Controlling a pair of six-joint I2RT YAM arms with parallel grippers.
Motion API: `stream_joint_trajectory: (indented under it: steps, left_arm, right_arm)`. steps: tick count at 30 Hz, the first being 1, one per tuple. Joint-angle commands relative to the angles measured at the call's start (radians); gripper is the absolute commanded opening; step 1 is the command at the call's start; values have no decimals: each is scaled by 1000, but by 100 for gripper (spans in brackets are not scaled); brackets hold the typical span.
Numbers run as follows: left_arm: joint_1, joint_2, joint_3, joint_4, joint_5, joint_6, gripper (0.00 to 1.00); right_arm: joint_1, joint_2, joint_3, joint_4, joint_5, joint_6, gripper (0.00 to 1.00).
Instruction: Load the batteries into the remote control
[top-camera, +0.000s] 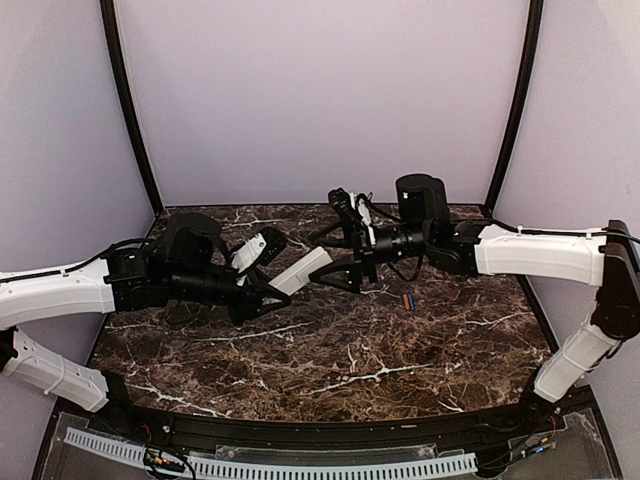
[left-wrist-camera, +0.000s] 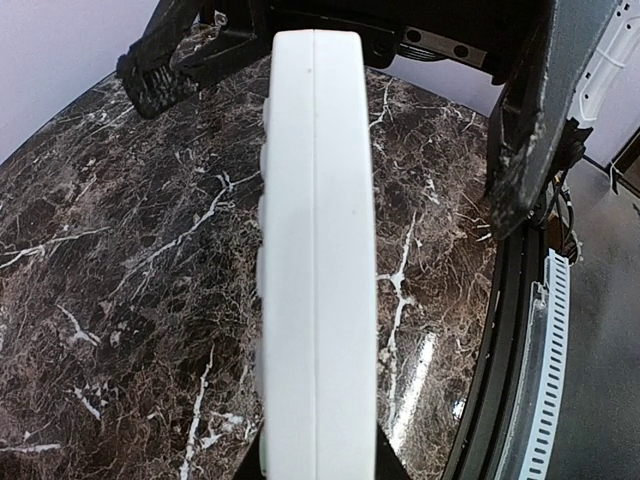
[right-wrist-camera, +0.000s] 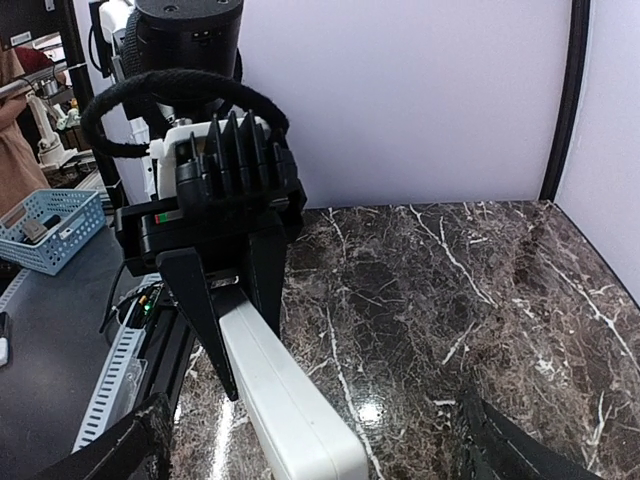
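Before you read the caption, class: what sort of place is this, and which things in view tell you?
Probably a robotics lab test booth: the left arm and right arm are mounted at a marble-patterned table, plain lilac walls enclose it, and a blue basket sits off to one side.

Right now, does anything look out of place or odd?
Nothing looks spilled or damaged. The remote control is held above the table in the left end effector, edge-on to that wrist camera. The batteries lie loose on the table, not yet loaded.
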Motion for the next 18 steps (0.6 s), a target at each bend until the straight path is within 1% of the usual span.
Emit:
stream_joint_trajectory:
  steps: [1,4,6,7,8,11,13,15,18]
  left_arm:
    - [-3,-19,29,2,6,-11,0]
    - [-3,-17,29,6,10,-6,0]
    - [-2,-16,29,11,19,-3,0]
    - [-3,-16,30,14,23,-3,0]
    - [-2,-17,30,16,27,-2,0]
    - [-3,-20,31,20,33,5,0]
    - [-3,-22,33,20,36,11,0]
    - [-5,-24,36,20,38,15,0]
    - [-3,-31,33,30,37,16,0]
  right_arm:
    - [9,27,48,-66,-27,85,92]
    - [9,40,71,-104,-36,98,92]
    - [13,29,61,-100,-33,92,95]
    - [16,14,47,-81,-22,91,98]
    - [20,-3,27,-59,-6,91,99]
    - [21,-56,-26,11,41,99,99]
    - [21,-71,-30,14,46,98,99]
    - [21,-66,-11,-13,40,94,99]
    - [24,-52,19,-86,64,80,94]
